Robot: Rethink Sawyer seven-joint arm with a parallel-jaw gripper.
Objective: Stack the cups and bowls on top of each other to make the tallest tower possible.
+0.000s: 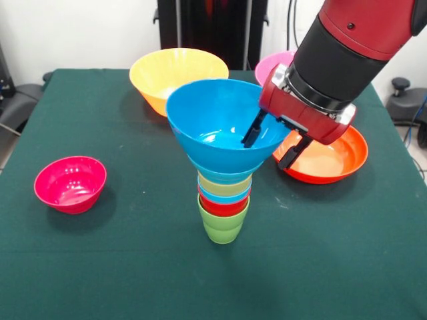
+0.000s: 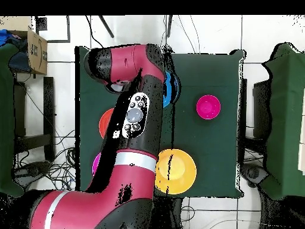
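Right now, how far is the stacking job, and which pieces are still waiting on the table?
Done: the tower stands on its lime green cup, with red, blue and yellow layers above.
In hand: the blue bowl sits on top, and the gripper straddles its rim, one finger inside and one outside.
Left: the yellow-orange bowl, pink bowl, red-orange bowl and magenta bowl are unstacked.

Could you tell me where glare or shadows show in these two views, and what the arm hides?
Front view: white glare spots sit inside the blue bowl and the magenta bowl, which casts a soft shadow on the table; the gripper straddles the blue bowl's rim. Overhead view: the arm covers most of the tower, and lighting looks flat.
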